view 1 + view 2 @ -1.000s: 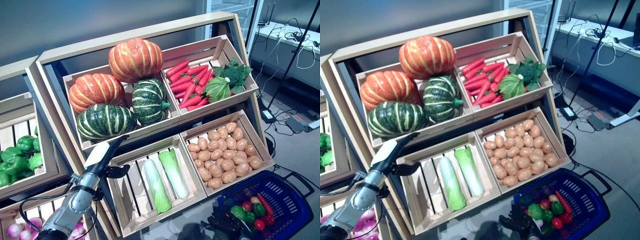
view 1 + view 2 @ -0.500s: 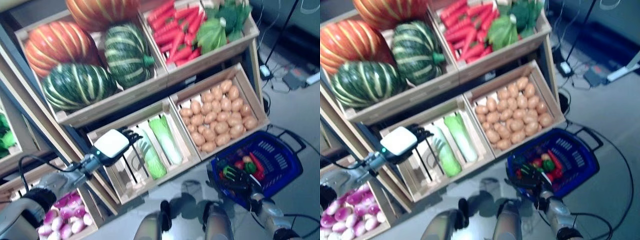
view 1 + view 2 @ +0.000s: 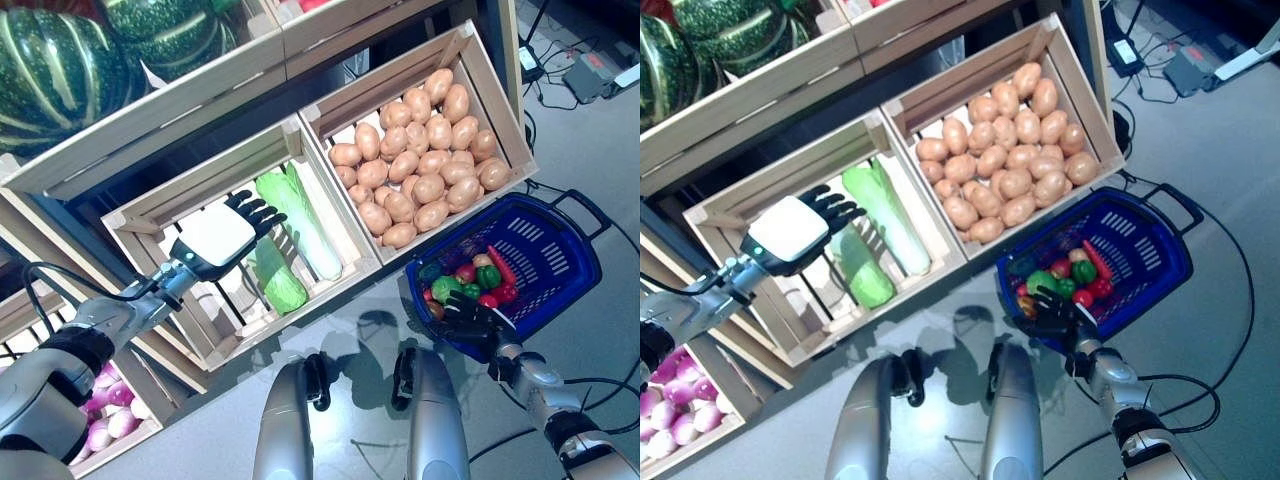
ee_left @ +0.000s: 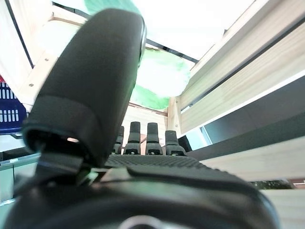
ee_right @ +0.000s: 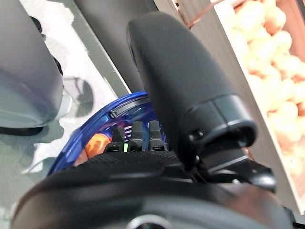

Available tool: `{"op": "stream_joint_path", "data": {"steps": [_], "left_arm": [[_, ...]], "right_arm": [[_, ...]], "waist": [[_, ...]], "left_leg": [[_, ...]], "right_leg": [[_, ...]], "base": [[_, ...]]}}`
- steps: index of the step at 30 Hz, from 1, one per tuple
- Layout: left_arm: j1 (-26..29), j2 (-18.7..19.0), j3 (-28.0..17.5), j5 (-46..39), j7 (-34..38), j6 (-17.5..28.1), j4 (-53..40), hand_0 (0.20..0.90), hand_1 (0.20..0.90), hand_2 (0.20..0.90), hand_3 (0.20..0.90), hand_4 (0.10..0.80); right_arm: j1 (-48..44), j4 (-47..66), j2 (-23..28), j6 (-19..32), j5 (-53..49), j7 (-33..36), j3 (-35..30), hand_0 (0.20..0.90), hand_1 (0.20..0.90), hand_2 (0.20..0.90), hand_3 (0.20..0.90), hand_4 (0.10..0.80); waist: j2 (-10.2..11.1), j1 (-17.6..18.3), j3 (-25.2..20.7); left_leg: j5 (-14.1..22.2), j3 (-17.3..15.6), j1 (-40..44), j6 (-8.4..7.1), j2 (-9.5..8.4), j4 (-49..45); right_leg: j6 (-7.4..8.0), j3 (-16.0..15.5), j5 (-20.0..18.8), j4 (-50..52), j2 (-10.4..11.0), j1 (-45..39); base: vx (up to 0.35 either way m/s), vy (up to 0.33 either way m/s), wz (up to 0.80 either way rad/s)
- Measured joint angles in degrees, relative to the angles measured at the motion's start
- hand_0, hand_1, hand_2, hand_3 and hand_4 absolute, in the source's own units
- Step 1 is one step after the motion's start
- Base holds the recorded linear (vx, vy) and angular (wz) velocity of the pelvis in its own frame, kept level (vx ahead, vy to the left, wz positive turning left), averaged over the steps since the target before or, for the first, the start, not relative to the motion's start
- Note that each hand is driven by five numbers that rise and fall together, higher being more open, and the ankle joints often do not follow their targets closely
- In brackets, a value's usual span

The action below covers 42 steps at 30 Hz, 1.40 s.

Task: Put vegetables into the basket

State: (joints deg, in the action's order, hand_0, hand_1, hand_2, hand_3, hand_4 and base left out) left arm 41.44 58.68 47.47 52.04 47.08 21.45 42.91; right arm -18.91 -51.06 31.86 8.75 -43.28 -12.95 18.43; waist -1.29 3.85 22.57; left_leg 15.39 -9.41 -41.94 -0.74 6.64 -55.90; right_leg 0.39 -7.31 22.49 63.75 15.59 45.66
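My left hand (image 3: 215, 238) is open, its fingers (image 3: 252, 208) straight, just above the lower crate (image 3: 140, 215) of the wooden stand. It is right beside two long pale green leafy vegetables (image 3: 278, 285). In the left wrist view the green leaves (image 4: 159, 78) lie just past the straight fingers (image 4: 147, 138). The blue plastic basket (image 3: 555, 245) stands on the floor at the lower right. It holds green peppers (image 3: 446, 288), small red round vegetables (image 3: 466, 272) and a long red one (image 3: 503, 270). My right hand (image 3: 465, 315) is open at the basket's near rim (image 5: 126, 109).
The tilted wooden stand (image 3: 230, 75) with its crates takes up the left and the top. Its front edge (image 3: 300, 300) stands close to the basket. Grey floor lies between. Cables and a power strip (image 3: 600, 70) lie on the floor at the far right.
The camera has tilted down towards the floor. My left hand has moved right and forward to the long green vegetables in the lower crate. My right hand stays at the basket's rim.
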Motion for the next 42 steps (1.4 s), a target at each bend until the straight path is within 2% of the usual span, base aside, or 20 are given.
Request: {"op": "stream_joint_path", "data": {"steps": [7,21,29,34,39,42], "left_arm": [[3.2,0.0,4.0,-0.1,-2.0,-0.1,2.3,0.9,0.9,0.9,0.9,0.8],[4.4,-0.2,4.0,-3.4,-9.5,-0.8,3.9,0.9,0.9,0.9,0.9,0.8],[13.0,-0.5,5.8,-5.7,-10.6,-0.8,3.0,0.9,0.9,0.9,0.9,0.8],[15.5,-0.5,6.3,-5.5,-10.3,-0.4,2.6,0.9,0.9,0.9,0.9,0.8],[19.8,-0.4,9.1,-4.9,-11.9,0.9,2.7,0.9,0.9,0.9,0.9,0.8],[20.5,-0.4,9.9,-5.0,-12.9,2.1,2.7,0.9,0.9,0.9,0.9,0.8]], "right_arm": [[-3.0,0.1,0.7,-0.2,-0.5,0.0,0.4,0.9,0.9,0.9,0.9,0.8],[-6.1,0.2,0.8,-0.4,-2.4,0.1,1.4,0.9,0.9,0.9,0.9,0.8],[-9.2,1.9,2.6,-0.4,-5.1,0.5,2.6,0.9,0.9,0.9,0.9,0.8],[-10.0,1.9,4.0,-0.4,-7.1,0.5,2.8,0.9,0.9,0.9,0.9,0.8],[-11.8,1.9,4.7,-0.2,-7.3,0.5,2.8,0.9,0.9,0.9,0.9,0.8],[-12.3,1.9,5.3,0.4,-8.6,0.5,2.8,0.9,0.9,0.9,0.9,0.8]], "waist": [[-0.1,0.0,0.0],[-0.1,-0.1,0.1],[-0.2,-0.2,0.2],[-0.3,-0.9,0.1],[-0.3,-1.5,0.1],[-0.5,-1.6,-0.2]], "left_leg": [[3.4,1.3,-6.6,0.25,0.39,-8.7],[5.5,2.7,-16.0,0.93,0.45,-16.3],[6.2,4.2,-26.4,1.01,1.48,-23.6],[6.3,4.6,-29.5,1.09,1.5,-25.6],[6.6,4.8,-31.5,1.35,1.5,-27.0],[7.1,4.8,-31.7,1.5,1.73,-27.6]], "right_leg": [[-0.03,0.9,2.4,7.0,0.2,5.7],[0.07,2.1,2.8,12.5,-0.2,14.5],[-0.27,2.6,2.9,18.6,-0.9,24.3],[-0.36,2.7,3.0,20.3,-0.9,27.3],[-0.38,2.7,3.0,21.5,-0.7,29.0],[-0.54,2.7,3.1,21.7,-0.7,29.0]], "base": [[-0.039,0.018,0.01],[-0.013,0.028,-0.02],[-0.022,0.02,-0.03],[0.0,0.0,0.0],[0.0,-0.006,0.0],[0.002,-0.002,-0.02]]}}
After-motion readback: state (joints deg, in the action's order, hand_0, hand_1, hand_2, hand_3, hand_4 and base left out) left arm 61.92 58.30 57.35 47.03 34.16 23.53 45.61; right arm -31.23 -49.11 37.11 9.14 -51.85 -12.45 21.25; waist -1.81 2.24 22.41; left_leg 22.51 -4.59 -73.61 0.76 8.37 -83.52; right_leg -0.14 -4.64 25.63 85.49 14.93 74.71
